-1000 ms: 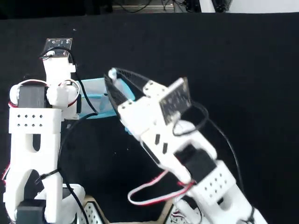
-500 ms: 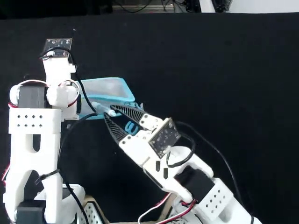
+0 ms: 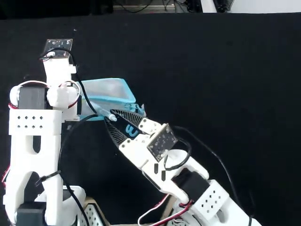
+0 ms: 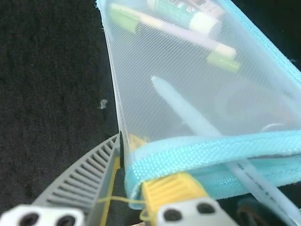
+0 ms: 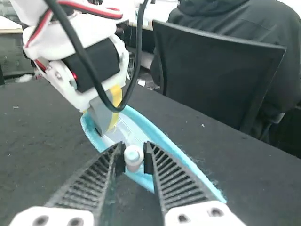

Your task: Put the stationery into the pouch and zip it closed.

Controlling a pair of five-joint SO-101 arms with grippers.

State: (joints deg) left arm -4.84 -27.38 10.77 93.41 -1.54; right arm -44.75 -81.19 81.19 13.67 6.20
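The translucent pouch (image 3: 109, 90) with teal trim lies on the black table, and my left arm (image 3: 59, 75) stands at its left end. In the left wrist view my left gripper (image 4: 129, 176) is shut on the pouch's (image 4: 188, 94) teal edge by the opening. Several pens and a glue stick (image 4: 186, 10) lie inside. My right gripper (image 3: 113, 117) is shut on a pale blue pen (image 3: 101, 109) at the pouch's front edge. The pen (image 4: 256, 186) slants through the opening. Its end (image 5: 132, 153) is pinched between my right gripper's (image 5: 133, 162) black fingers.
A black cloth covers the table (image 3: 225, 70), with free room to the right and behind the pouch. In the right wrist view a black chair (image 5: 211, 80) stands beyond the table edge. Cables hang off both arms.
My right gripper, with the pen in it, came down from above the pouch toward the front edge, then settled slightly lower. The left arm has not moved.
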